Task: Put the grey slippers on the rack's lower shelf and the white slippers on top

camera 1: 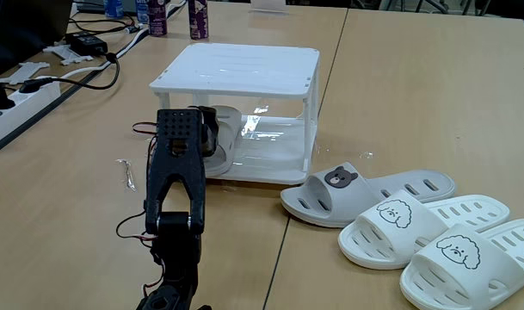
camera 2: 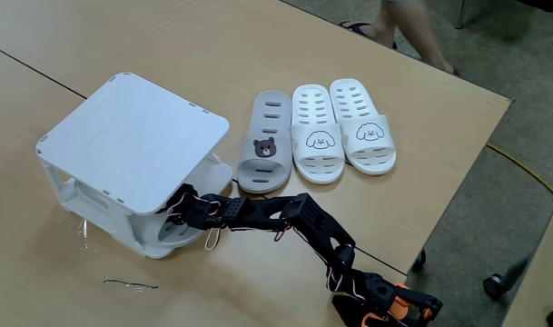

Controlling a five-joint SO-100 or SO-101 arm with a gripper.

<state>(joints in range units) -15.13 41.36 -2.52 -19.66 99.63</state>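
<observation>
The gripper [camera 1: 212, 138] reaches into the rack [camera 1: 236, 69], with one of the grey slippers [camera 1: 227, 142] at the lower shelf [camera 1: 279, 155]; the fingers are part open, and hold cannot be determined. The second grey slipper [camera 2: 267, 141] and the white slippers [camera 2: 340, 127] lie on the table [camera 1: 399, 86] beside the rack. Risk: withdrawal may drag the slipper out or shove the light rack. No legible writing appears.
</observation>
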